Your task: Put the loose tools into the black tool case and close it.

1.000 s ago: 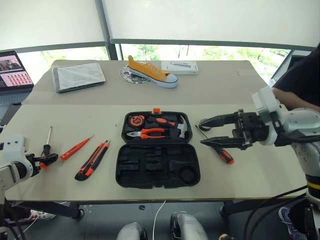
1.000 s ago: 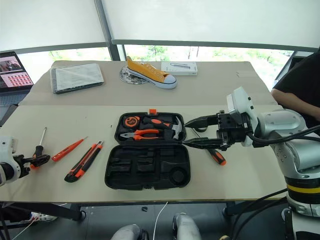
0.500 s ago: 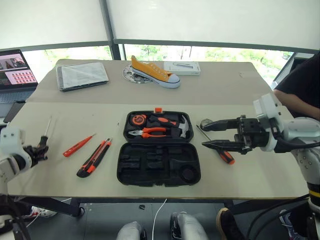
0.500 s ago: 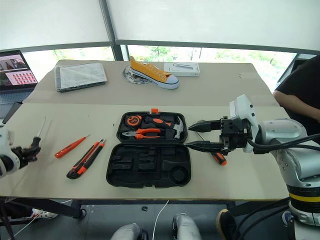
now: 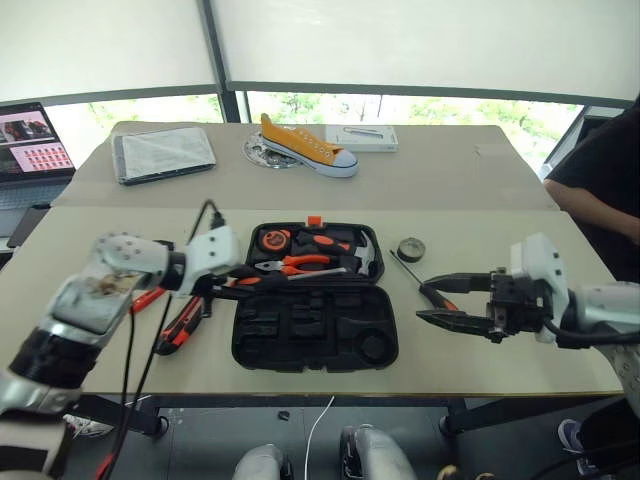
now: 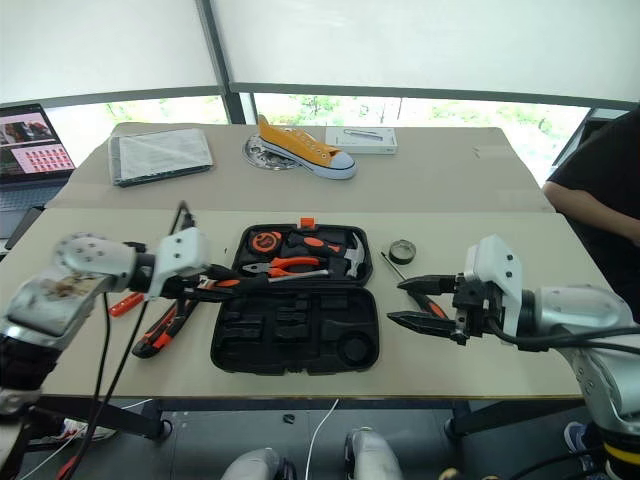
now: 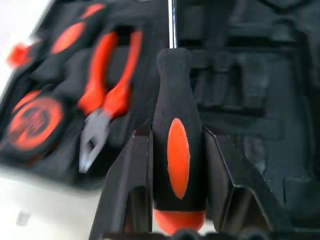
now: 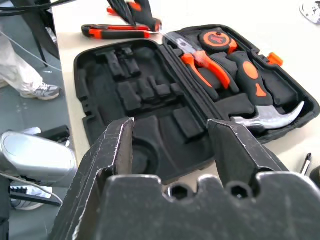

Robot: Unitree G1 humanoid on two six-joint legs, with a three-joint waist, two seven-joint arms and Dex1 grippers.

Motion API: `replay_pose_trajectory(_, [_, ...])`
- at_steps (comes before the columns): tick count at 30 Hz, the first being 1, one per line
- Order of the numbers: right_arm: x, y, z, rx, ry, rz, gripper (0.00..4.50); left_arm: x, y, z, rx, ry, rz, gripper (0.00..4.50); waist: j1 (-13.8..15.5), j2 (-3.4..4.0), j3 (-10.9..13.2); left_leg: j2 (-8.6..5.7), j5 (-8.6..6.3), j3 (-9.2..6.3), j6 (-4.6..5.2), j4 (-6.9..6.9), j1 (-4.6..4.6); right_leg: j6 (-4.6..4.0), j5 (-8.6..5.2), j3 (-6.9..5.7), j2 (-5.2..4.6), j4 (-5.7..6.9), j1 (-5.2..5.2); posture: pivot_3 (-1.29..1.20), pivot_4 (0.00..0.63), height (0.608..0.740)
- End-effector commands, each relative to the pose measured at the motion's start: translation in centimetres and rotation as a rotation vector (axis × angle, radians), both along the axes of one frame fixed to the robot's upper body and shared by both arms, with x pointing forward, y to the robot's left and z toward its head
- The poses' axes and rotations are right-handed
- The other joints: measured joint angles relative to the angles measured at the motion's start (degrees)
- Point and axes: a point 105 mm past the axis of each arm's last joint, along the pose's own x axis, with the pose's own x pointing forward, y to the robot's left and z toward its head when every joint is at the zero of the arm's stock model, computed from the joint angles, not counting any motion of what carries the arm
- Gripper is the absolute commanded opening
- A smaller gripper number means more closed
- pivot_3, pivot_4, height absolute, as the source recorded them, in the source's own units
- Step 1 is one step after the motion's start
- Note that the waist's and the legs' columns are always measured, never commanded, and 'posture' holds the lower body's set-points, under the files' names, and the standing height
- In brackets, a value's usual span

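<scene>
Left gripper (image 7: 177,165): jaws clamped on the fat middle of a black-and-orange screwdriver (image 7: 177,150), shaft pointing out over the open case (image 5: 315,335).
Right gripper (image 5: 440,300): jaws spread wide, holding nothing, hovering just right of the case.
Case: lies open on the table (image 5: 480,180); far half holds pliers (image 5: 290,265), hammer (image 5: 365,255) and tape measure (image 5: 272,240); near half's recesses are bare.
Second screwdriver (image 5: 432,290): on the table right of the case, under the right gripper.
Tape roll (image 5: 411,249): on the table, just beyond that screwdriver's tip.
Knife (image 5: 180,325): on the table left of the case, partly behind the left arm.
Tester (image 5: 145,300): beside the knife, mostly hidden by the arm.
Screwdriver handling: probably light and stiff; the rubbery bulged handle should grip well, the steel shaft would be slick, so the handle is the place to hold.
Knife handling: likely flat and rigid; take it across the narrow sides, mid-body.
Tape roll handling: likely light; pinch across its rim or through the hole.
Case lid: hard ribbed plastic, best pushed at the latch (image 5: 314,220) edge.
</scene>
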Motion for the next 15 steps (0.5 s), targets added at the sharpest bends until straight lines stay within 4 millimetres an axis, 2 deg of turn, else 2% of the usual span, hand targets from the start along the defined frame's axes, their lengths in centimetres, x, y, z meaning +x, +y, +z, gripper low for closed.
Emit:
replay_pose_trajectory(1, [-0.7,0.1,1.0,0.014,-0.053,-0.03,3.29,0.3,-0.9,-0.6,0.06,-0.016,-0.097,0.88,0.1,0.0,0.0,-0.01,0.0,-0.07,0.02,0.02,0.01,0.01,0.0,-0.03,0.03,-0.01,0.05,0.0,0.15,0.733])
replay_pose_trajectory(8, [-1.0,0.0,1.1,0.024,-0.065,-0.076,3.29,1.9,-1.3,-2.1,0.087,-0.031,-0.063,0.88,0.2,-0.02,0.0,0.01,-0.25,-0.1,0.51,0.32,-0.11,0.12,-0.01,-0.05,0.09,-0.07,0.06,0.0,0.15,0.733])
replay_pose_trajectory(15, [-0.9,0.0,1.6,0.04,-0.074,-0.092,3.29,2.4,-2.2,-1.8,0.057,-0.006,-0.067,0.88,0.4,-0.02,0.0,-0.06,-0.46,-0.09,0.88,0.59,-0.09,0.35,0.08,-0.05,0.02,-0.22,0.06,0.0,0.15,0.733])
